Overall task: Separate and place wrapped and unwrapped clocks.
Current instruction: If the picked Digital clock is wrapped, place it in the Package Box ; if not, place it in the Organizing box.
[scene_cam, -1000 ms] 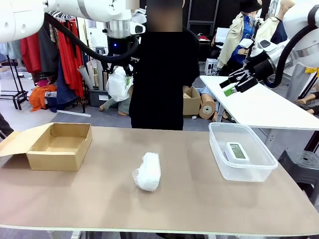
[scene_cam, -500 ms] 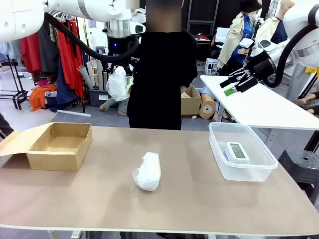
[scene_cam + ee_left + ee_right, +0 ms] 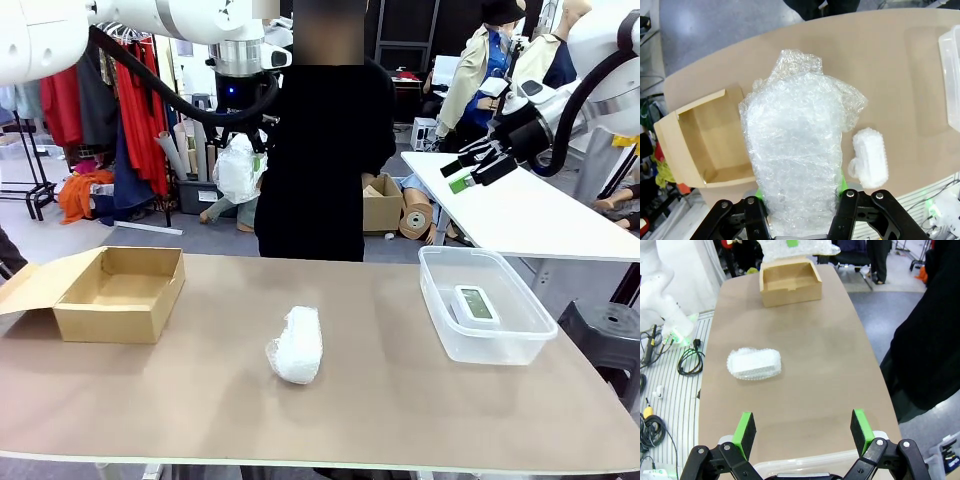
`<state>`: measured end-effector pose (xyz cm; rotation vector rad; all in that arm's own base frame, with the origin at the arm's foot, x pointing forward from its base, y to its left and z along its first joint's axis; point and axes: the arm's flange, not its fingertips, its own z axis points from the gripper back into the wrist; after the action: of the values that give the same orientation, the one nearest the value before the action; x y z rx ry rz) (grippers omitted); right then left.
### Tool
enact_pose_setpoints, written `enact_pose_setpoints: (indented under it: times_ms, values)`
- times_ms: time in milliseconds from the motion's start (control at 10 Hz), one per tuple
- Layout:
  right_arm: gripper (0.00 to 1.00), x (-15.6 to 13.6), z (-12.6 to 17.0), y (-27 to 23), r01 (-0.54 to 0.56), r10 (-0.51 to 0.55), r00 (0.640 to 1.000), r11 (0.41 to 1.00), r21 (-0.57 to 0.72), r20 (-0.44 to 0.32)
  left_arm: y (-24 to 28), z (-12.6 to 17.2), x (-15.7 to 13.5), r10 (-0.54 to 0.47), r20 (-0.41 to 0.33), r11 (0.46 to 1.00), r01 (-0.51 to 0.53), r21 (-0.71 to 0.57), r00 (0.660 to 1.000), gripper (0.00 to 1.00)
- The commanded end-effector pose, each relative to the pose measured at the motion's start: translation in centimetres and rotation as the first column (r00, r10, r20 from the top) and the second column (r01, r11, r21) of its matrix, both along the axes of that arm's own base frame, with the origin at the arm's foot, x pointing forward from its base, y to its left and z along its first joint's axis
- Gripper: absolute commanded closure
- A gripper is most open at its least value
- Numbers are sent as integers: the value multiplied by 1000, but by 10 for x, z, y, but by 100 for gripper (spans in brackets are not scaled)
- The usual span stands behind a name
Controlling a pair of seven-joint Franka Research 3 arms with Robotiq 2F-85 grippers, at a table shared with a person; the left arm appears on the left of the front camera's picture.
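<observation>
My left gripper (image 3: 243, 150) hangs high above the table's far left side, shut on a wrapped clock (image 3: 240, 168), a bundle of crinkly bubble wrap (image 3: 800, 150) that covers its fingers in the left wrist view. A second wrapped clock (image 3: 296, 344) lies on the table's middle (image 3: 870, 157) (image 3: 754, 363). The unwrapped clock (image 3: 476, 303), white with a grey-green screen, lies in the clear plastic tub (image 3: 440, 300) at the right. My right gripper (image 3: 470, 170) (image 3: 803, 432) is open and holds nothing, raised high above that tub.
An open cardboard box (image 3: 120, 292) (image 3: 705, 145) (image 3: 790, 280) stands at the table's left. A person in black (image 3: 325, 150) stands at the far edge, behind the middle. A white table (image 3: 530, 215) is behind on the right.
</observation>
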<state>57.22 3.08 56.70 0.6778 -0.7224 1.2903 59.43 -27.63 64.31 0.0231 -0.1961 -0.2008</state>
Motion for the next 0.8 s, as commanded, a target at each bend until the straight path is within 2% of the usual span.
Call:
enact_pose_setpoints:
  times_ms: [0,700]
  values:
    - [0,-1,1,0,0,0,1000,1000,1,2,1,6,-1,0,11,1000,0,-9,1000,100]
    - [0,-1,1,0,0,0,1000,1000,1,2,1,6,-1,0,11,1000,0,-9,1000,100]
